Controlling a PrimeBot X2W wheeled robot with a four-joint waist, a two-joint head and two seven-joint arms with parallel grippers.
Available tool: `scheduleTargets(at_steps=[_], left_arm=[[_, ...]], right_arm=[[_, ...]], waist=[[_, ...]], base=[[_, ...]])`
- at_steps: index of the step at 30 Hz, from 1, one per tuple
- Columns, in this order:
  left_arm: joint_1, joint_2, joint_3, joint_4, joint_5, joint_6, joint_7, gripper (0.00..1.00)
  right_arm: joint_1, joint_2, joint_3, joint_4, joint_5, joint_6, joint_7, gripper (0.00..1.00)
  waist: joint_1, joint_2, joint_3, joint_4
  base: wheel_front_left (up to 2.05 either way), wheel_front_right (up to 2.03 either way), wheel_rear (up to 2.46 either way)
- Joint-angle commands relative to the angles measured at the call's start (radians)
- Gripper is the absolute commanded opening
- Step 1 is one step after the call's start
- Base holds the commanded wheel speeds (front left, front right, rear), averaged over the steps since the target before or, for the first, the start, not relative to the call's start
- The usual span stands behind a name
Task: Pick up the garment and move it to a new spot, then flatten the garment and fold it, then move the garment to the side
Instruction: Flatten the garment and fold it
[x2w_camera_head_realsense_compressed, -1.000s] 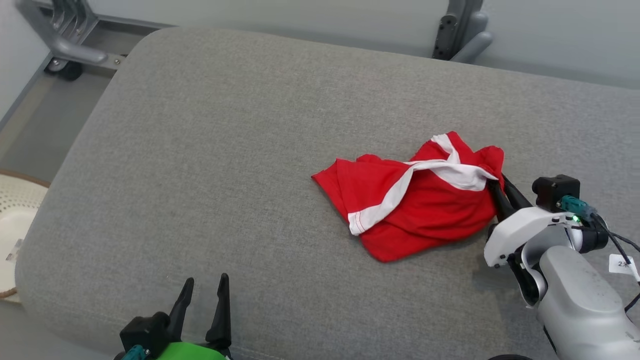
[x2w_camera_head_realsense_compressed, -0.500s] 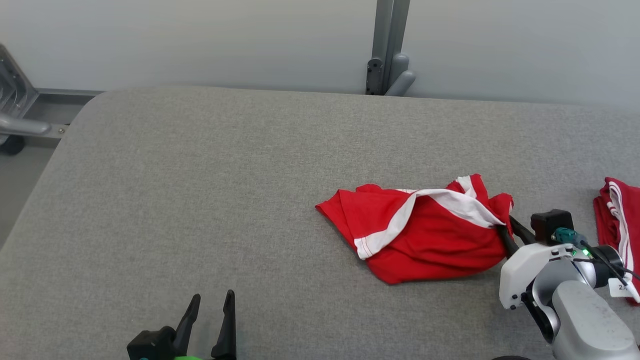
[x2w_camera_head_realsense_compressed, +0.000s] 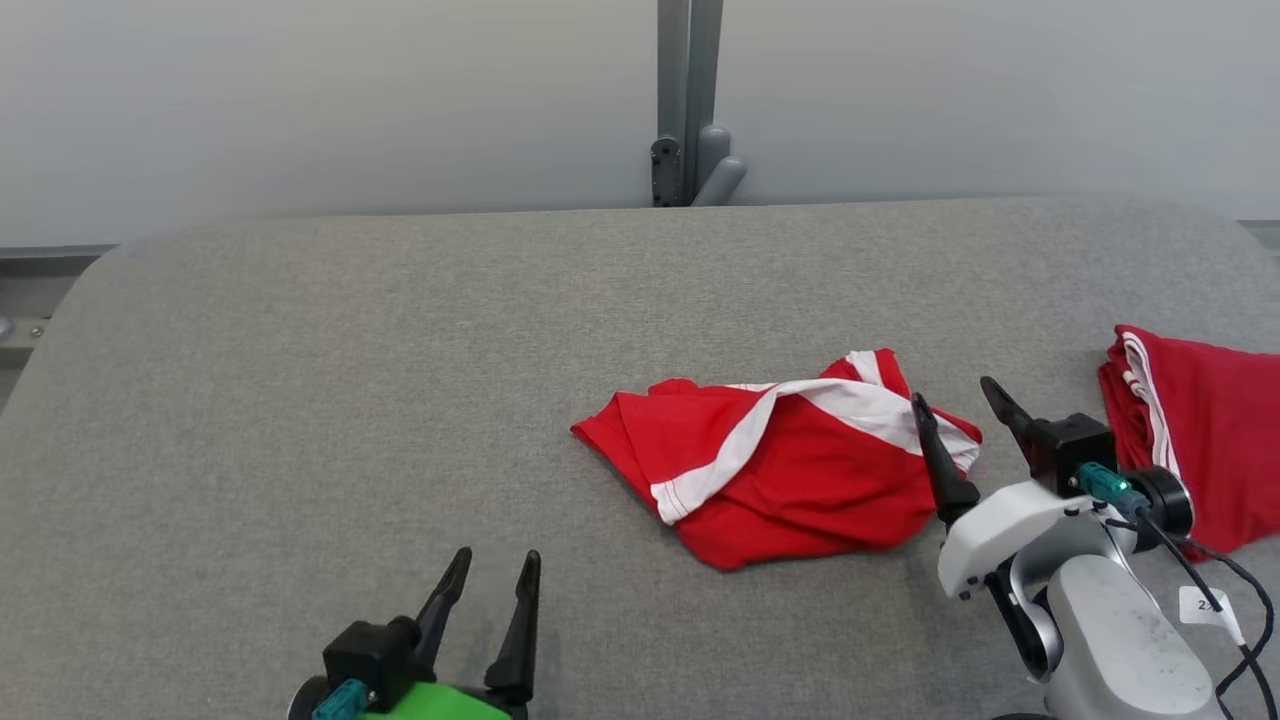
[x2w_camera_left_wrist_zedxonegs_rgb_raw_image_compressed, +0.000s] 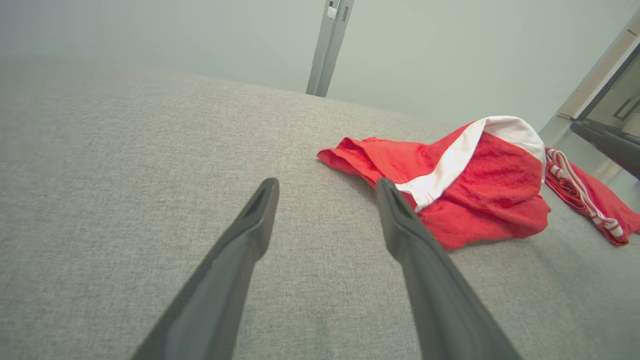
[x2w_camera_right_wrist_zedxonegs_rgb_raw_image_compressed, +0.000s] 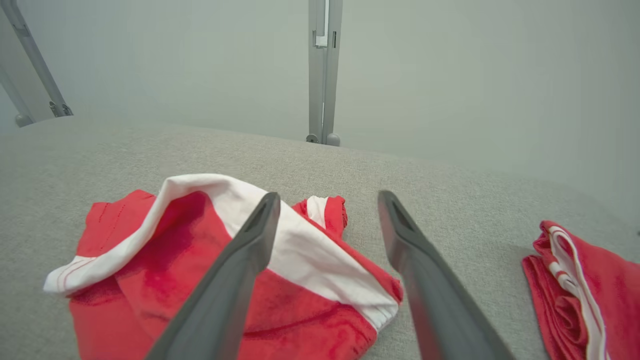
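Two hands wide open, nothing held. Crumpled red garment (x2w_camera_head_realsense_compressed: 790, 490) lies just left of right hand (x2w_camera_head_realsense_compressed: 950, 392), its edge by that hand's left finger; left hand (x2w_camera_head_realsense_compressed: 499, 554) well off, garment ahead-right of it. Prob. flatten step next: needs both hands pinching opposite edges, pulling apart.
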Motion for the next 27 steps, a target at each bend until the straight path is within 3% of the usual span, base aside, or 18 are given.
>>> scheduleTargets(at_steps=[1, 10, 16, 27], left_arm=[[-0.027, 0.003, -0.019, 0.001, 0.005, -0.006, 0.001, 1.00], [-0.147, 0.004, -0.176, 0.094, 0.046, -0.007, 0.000, 1.00], [-0.214, 0.004, -0.179, 0.174, 0.043, -0.001, 0.001, 1.00], [-0.232, 0.004, -0.154, 0.244, -0.022, -0.002, 0.000, 1.00]], right_arm=[[0.007, 0.005, 0.002, -0.029, -0.007, -0.001, -0.009, 1.00], [0.017, 0.017, 0.038, -0.133, 0.009, -0.001, -0.014, 1.00], [0.005, 0.007, 0.039, -0.150, 0.011, -0.001, -0.012, 1.00], [0.005, 0.013, 0.017, -0.156, 0.017, -0.001, -0.013, 1.00]], waist=[[0.0000, -0.0001, 0.012, -0.040], [0.0000, -0.0001, 0.071, -0.152], [0.0000, -0.0001, 0.102, -0.209], [0.0000, -0.0001, 0.129, -0.241]], base=[[0.00, 0.00, 0.00], [0.00, 0.00, 0.00], [0.00, 0.00, 0.00], [0.00, 0.00, 0.00]])
